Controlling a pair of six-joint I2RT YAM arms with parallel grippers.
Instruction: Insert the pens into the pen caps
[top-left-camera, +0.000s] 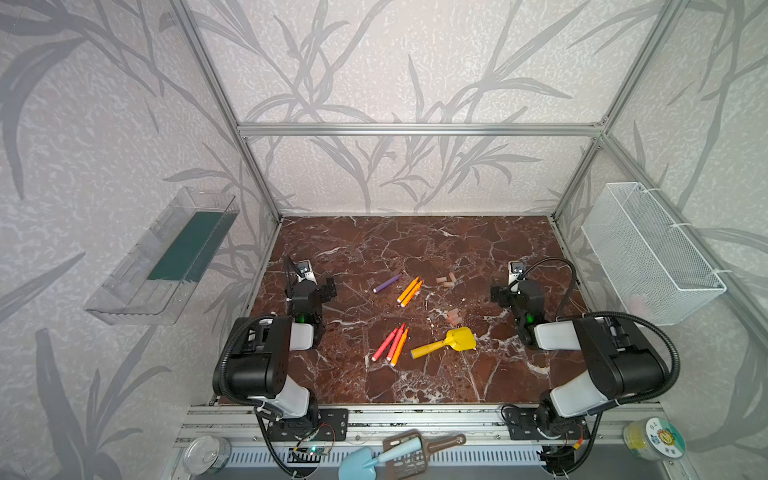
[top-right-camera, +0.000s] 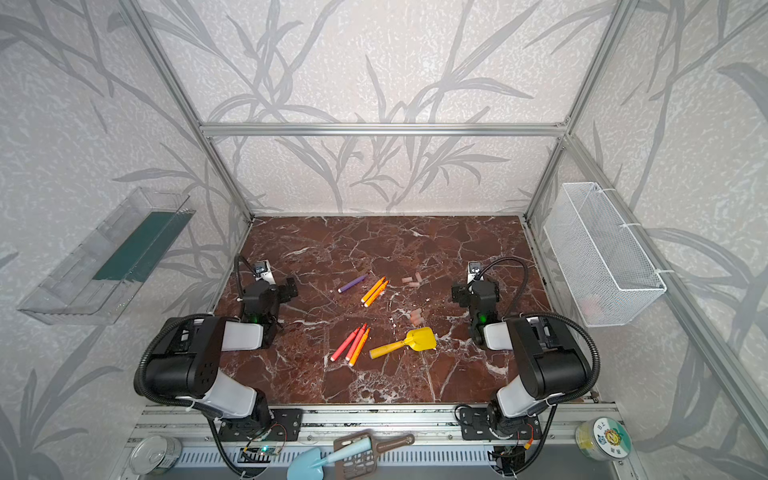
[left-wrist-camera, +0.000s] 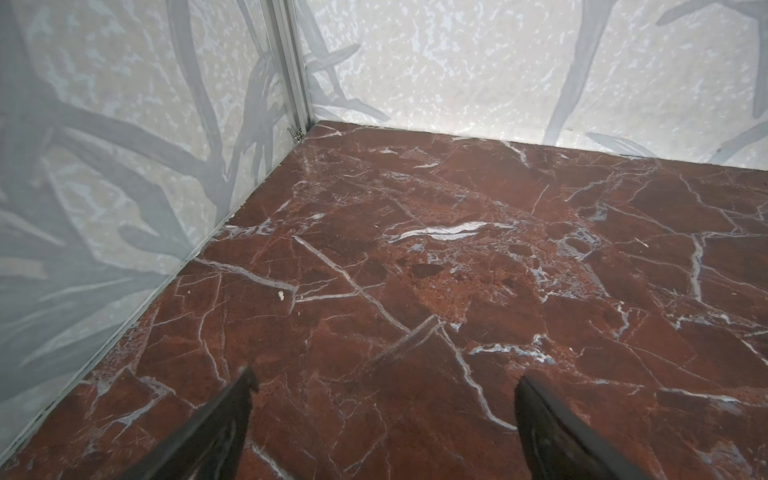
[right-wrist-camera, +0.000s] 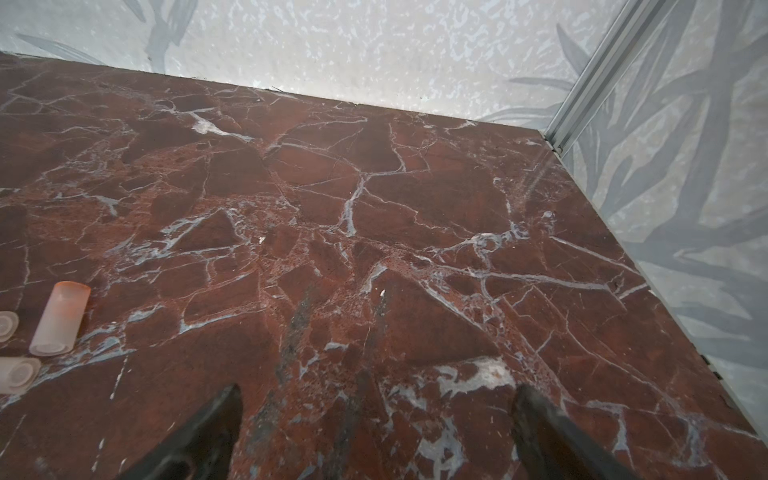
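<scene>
- Wire-mesh basket (top-left-camera: 648, 257), white, on right wall: contents unclear.
- Clear plastic tray (top-left-camera: 137, 286), left wall: holds dark green liner (top-left-camera: 187, 245).
- Pens (top-left-camera: 409, 290), slim, and pen caps (top-left-camera: 448, 281), stubby translucent tubes: loose mid-surface (top-left-camera: 415, 241), red veined marble.
- Left hand (left-wrist-camera: 384, 382), right hand (right-wrist-camera: 378, 395): spread wide, empty.

Six pens (top-left-camera: 408, 290) down there: three orange, two red, one purple. One yellow shovel (top-left-camera: 459, 338). Pen caps (top-left-camera: 448, 284), roughly six.

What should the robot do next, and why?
Probably the right gripper should swing toward the pen caps lying nearby and lower over one. Both it and the left gripper are open and empty, and the pens all lie uncapped.
</scene>
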